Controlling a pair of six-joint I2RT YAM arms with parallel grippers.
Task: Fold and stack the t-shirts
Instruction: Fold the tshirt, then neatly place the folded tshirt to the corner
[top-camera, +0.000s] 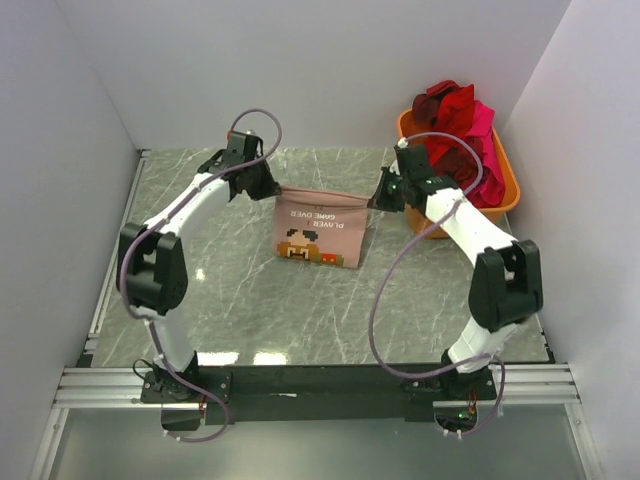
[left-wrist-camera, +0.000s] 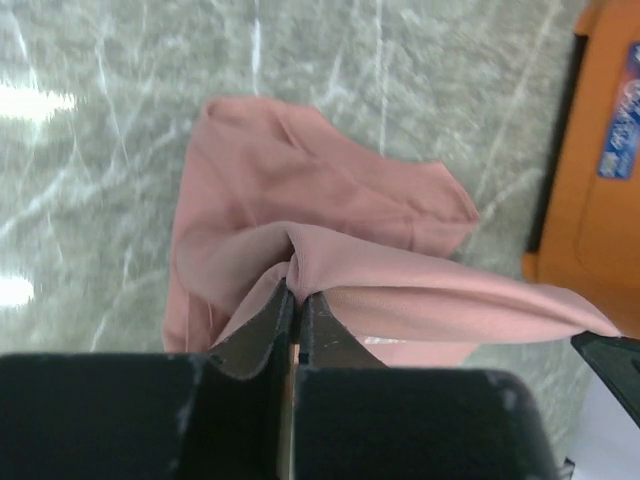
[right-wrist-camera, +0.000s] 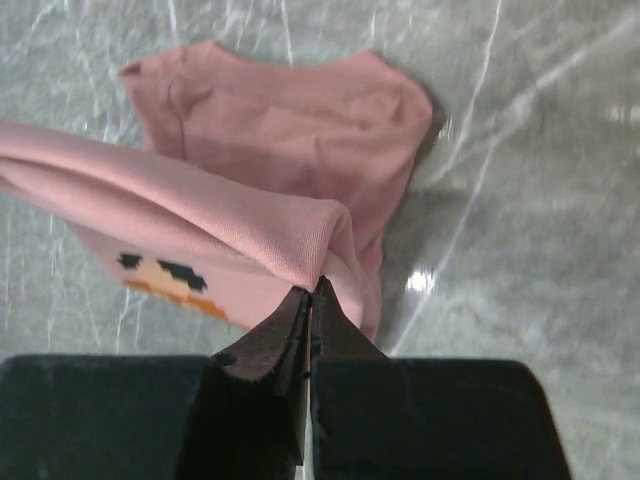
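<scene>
Top external view, grey marbled table (top-camera: 230, 300), white walls (top-camera: 330, 70), left claw (top-camera: 274, 188) and right claw (top-camera: 377, 198) pinching pink t-shirt (top-camera: 320, 232)

Grey-green marble-patterned tabletop (top-camera: 230, 300) observed glossy, glare noted near front edge. Dusty pink cloth t-shirt with pixel cartoon print (top-camera: 320, 240) found at centre, lower part resting on surface. Orange plastic tub (top-camera: 508, 180) positioned at far right corner.

I see the dusty pink shirt (top-camera: 318, 228), brown-and-orange pixel print; red, maroon, hot pink shirts (top-camera: 460, 120) in an orange tub (top-camera: 507, 185) upper right; table (top-camera: 250, 300) grey-green, white-veined.
</scene>
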